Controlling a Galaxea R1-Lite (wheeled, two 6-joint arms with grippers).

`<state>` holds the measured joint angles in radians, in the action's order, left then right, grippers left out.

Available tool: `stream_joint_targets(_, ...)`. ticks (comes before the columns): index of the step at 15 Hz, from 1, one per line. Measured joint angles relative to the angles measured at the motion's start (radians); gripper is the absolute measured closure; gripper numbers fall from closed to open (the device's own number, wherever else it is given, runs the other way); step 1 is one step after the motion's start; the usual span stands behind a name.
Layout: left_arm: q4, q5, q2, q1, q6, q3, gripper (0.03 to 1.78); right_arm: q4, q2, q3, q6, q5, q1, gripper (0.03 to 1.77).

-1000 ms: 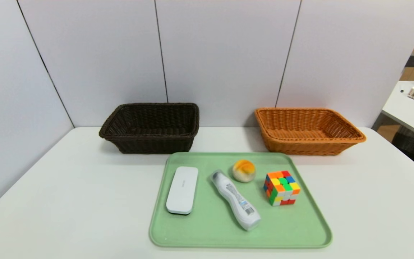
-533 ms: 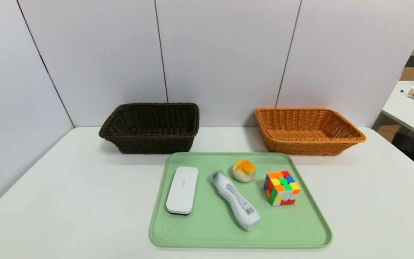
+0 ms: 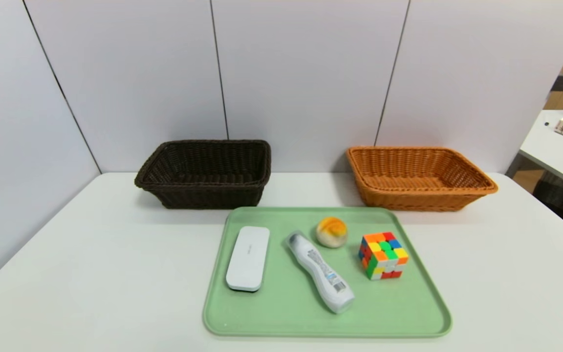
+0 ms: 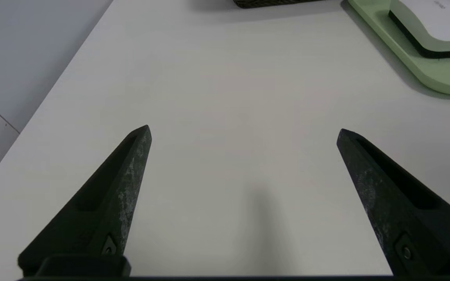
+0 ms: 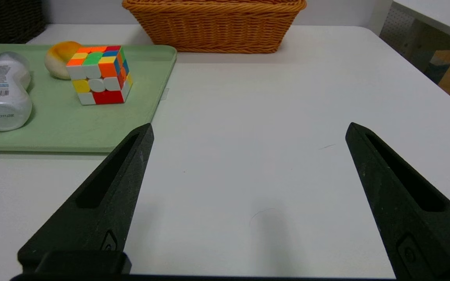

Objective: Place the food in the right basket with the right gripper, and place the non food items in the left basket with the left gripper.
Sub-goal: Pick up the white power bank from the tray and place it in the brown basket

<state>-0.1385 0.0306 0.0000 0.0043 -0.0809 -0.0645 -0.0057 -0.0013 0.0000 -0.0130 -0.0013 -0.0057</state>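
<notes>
On a green tray (image 3: 311,318) lie a flat white case (image 3: 248,257), a slim white bottle (image 3: 319,271), the round orange-cream food ball (image 3: 332,231) and a multicoloured cube (image 3: 382,254). Behind the tray stand the dark brown left basket (image 3: 205,173) and the orange-tan right basket (image 3: 416,177), both empty. Neither arm shows in the head view. My left gripper (image 4: 243,130) hangs open over bare table, left of the tray (image 4: 436,80) and the case (image 4: 436,29). My right gripper (image 5: 249,128) hangs open over bare table, right of the tray (image 5: 72,132), cube (image 5: 99,74) and bottle (image 5: 4,93).
The white table (image 3: 91,274) runs to grey wall panels (image 3: 306,73) behind the baskets. A second white table (image 3: 560,151) with small items stands off to the right, past a gap. The table's right edge (image 5: 412,58) lies near my right gripper.
</notes>
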Motion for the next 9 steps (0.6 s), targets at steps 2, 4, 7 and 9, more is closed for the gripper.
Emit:
stream_joint_targets(2, -0.108, -0.002, 0.004, 0.000, 0.001, -0.060, 0.12, 0.000, 0.000, 0.000, -0.003, -0.001, -0.001, 0.10)
stream_joint_targets(4, -0.129, -0.004, 0.016, 0.000, 0.002, -0.090, 0.12, 0.001, 0.000, -0.002, -0.026, -0.001, -0.001, 0.10)
stream_joint_targets(7, -0.135, -0.003, 0.039, 0.000, 0.003, -0.120, 0.12, 0.046, 0.003, -0.102, -0.045, 0.004, -0.001, 0.10)
stream_joint_targets(9, -0.133, 0.003, 0.070, -0.001, 0.005, -0.137, 0.12, 0.159, 0.010, -0.206, -0.046, 0.010, -0.001, 0.10)
